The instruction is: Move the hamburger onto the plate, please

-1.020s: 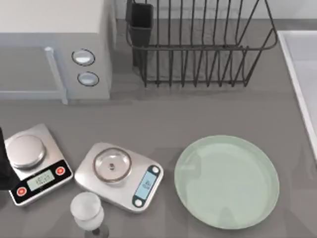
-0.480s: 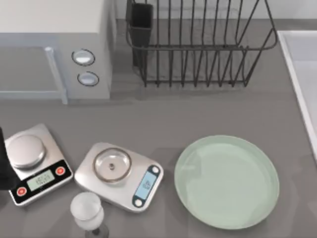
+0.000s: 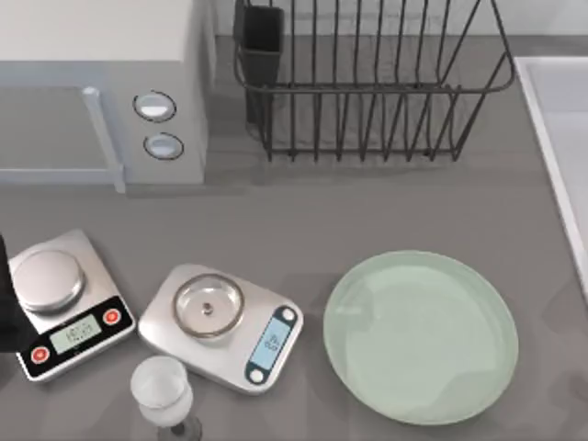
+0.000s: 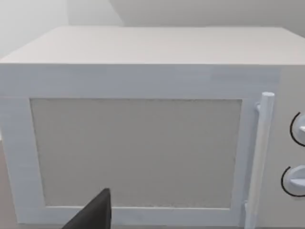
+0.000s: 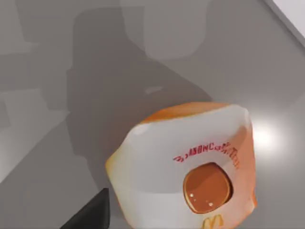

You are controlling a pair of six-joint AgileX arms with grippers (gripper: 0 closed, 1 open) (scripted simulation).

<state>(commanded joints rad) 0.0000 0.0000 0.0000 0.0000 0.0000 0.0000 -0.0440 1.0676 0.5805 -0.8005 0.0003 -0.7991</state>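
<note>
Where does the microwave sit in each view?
Top view: microwave at the table's far left corner.
Left wrist view: its door, close and head-on.
Right wrist view: the hamburger on the table.
Shared landmark: the door handle, beside two dials.

The desk point(image 3: 367, 211) is a somewhat glossy grey surface, smooth and even. The plate point(image 3: 421, 336) looks like smooth glazed ceramic or plastic with a soft sheen. Both scales have brushed-metal bodies: the left scale point(image 3: 66, 305) carries a dull steel pan, the middle scale point(image 3: 220, 326) a see-through lid with a metal rim and a glossy display strip. The rack point(image 3: 367, 78) is thin dark wire, matt. The microwave point(image 4: 143, 124) has a smooth, matt pale plastic shell and a flat door panel. The glass point(image 3: 162, 388) is frosted and translucent. The hamburger point(image 5: 186, 171) sits in smooth white printed paper wrapping, its orange-brown parts glossy.
</note>
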